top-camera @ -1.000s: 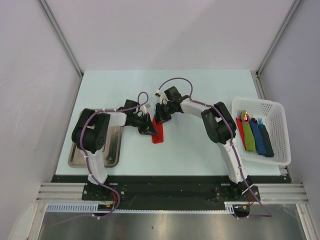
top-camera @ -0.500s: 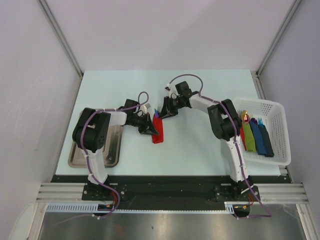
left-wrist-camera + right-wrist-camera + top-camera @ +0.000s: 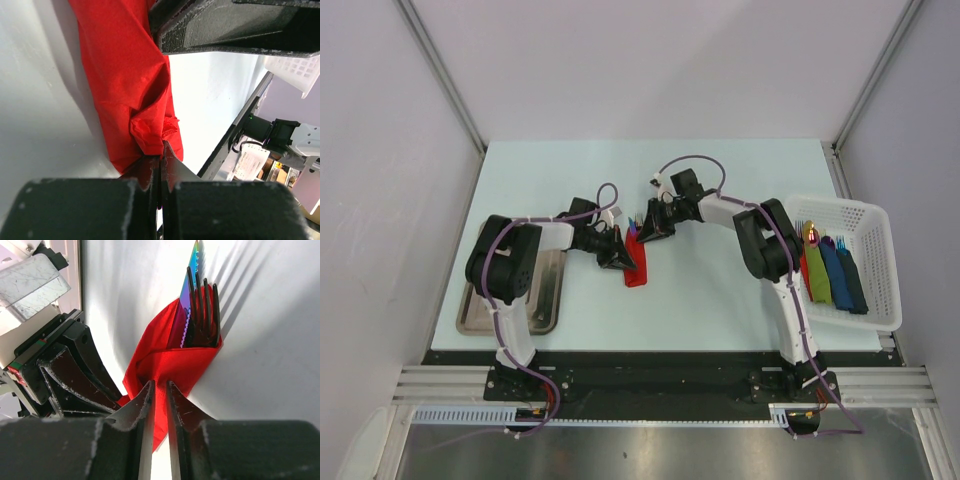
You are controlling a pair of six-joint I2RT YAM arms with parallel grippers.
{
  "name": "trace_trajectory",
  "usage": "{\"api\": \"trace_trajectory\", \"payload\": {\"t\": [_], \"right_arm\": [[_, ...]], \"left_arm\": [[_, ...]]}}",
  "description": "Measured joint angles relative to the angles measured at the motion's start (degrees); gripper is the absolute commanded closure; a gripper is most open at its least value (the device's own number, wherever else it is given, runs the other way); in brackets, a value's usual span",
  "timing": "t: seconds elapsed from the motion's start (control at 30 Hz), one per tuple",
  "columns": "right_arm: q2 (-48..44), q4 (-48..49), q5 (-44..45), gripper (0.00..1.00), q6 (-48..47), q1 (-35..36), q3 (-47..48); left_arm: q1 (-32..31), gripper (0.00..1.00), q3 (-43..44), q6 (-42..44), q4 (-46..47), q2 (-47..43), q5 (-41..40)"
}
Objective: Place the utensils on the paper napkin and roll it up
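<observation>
The paper napkin (image 3: 636, 264) lies mid-table as a narrow red bundle. Dark utensils (image 3: 636, 222) stick out of its far end; a fork (image 3: 204, 315) and a shiny serrated knife (image 3: 189, 305) show in the right wrist view. My left gripper (image 3: 620, 256) is at the bundle's left side, shut on a crumpled fold of the red paper (image 3: 125, 75). My right gripper (image 3: 646, 232) sits at the far end, its jaws a narrow gap apart (image 3: 160, 387) with red paper showing in the gap. Whether they pinch it is unclear.
A white basket (image 3: 868, 214) at the right table edge holds other napkin rolls (image 3: 830, 272) with cutlery. A metal tray (image 3: 546, 292) lies at the left, beside the left arm's base.
My right arm swung its elbow to the right and drew its gripper back to the napkin's far end. My left gripper stayed where it was, still closed on the napkin.
</observation>
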Motion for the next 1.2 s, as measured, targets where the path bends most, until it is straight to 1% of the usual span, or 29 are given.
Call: {"api": "trace_trajectory", "payload": {"t": [0.2, 0.43, 0.73, 0.87, 1.07, 1.2], "right_arm": [[-1.18, 2.89, -0.7, 0.83, 1.9, 0.02, -2.78], [-2.71, 7.02, -3.5, 0.85, 7.28, 0.92, -8.22], [-2.67, 8.2, -3.41, 0.9, 8.22, 1.29, -8.87], [-2.29, 8.52, -3.63, 0.92, 8.48, 1.16, -8.96], [-1.64, 9.22, -4.72, 1.0, 8.96, 0.87, -8.96], [-1.42, 9.42, -4.85, 1.0, 9.2, 0.85, -8.96]], "left_arm": [[0.0, 1.0, 0.0, 0.04, -0.02, 0.02, 0.04], [0.04, 1.0, 0.13, 0.87, -0.24, 0.02, 0.15], [0.04, 1.0, 0.31, 1.97, -0.42, 0.02, 0.61], [0.0, 0.98, 0.33, 1.95, -0.28, 0.0, 1.01], [-0.42, 0.95, 0.46, 1.73, 0.13, -0.04, 1.27], [-1.29, 0.94, 0.74, 1.4, 0.59, -0.09, 1.6]]}}
